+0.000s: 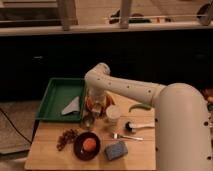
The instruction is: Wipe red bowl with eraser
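Robot arm (130, 90) reaches from right of frame to ctr. Its hand (97, 101) hangs low over the red bowl (90, 106), mid-counter (50, 156) beside the green tray (55, 95) — it's shut, can't tell whether it holds anything. A grey-blue block, prob. the eraser (116, 150), lies lower ctr. Risk: the hand shoves the bowl, or tips the white cup (113, 114) just right of it.

Gripper (96, 103): at 10 o'clock of the white cup (113, 114), over the red bowl (90, 106); its outline merges with the arm's end. The bowl shows only as orange slivers around it. Robot body (182, 130): cut off at right and bottom edges, hiding the table's (50, 150) 3 o'clock side. Brown bits (67, 137): too small to identify.
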`<state>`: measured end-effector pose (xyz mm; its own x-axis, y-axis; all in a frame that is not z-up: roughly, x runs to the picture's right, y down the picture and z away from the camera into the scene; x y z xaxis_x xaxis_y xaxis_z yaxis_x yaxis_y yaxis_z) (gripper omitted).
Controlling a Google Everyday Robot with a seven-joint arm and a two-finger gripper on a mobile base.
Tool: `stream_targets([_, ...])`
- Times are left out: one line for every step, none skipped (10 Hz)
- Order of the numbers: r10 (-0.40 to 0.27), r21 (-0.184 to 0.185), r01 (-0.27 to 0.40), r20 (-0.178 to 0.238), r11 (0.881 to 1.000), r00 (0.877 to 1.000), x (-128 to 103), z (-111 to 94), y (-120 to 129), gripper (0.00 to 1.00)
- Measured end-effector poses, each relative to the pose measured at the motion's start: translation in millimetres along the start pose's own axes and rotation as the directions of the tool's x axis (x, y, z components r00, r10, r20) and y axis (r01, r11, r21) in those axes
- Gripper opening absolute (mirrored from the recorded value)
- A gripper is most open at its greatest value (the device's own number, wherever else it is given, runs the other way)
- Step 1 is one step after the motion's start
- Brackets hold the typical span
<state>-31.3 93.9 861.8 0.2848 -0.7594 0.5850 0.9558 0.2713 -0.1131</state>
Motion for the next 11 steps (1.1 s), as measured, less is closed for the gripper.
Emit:
stream_targets([0.037,-0.004,-0.037,-0.005,0.999,0.999,4,-1,11,0.00])
stream_targets([0.067,-0.006,-0.067,-0.010,0.998,0.998,10,-1,19,0.00])
stream_targets([0.092,-0.010,-0.092,-0.022,0.996,0.995,18,-1,28,0.00])
stream_targets([0.106,-0.012,-0.107,-0.029,0.994,0.994,23,-2,33,0.00])
stream_targets([0.119,-0.014,-0.120,-0.045,0.993,0.992,33,-2,30,0.00])
stream_targets([0.121,-0.015,-0.122,-0.061,0.992,0.991,41,-3,26,0.00])
stream_targets([0.117,-0.018,-0.119,-0.072,0.993,0.990,49,-3,19,0.00])
stream_targets([0.108,-0.020,-0.110,-0.081,0.994,0.991,53,-3,13,0.00])
stream_targets([0.097,-0.020,-0.099,-0.084,0.995,0.992,55,-2,6,0.00])
stream_targets([0.079,-0.021,-0.081,-0.084,0.996,0.993,54,-1,-4,0.00])
stream_targets([0.053,-0.014,-0.054,-0.085,0.998,0.995,52,0,-18,0.00])
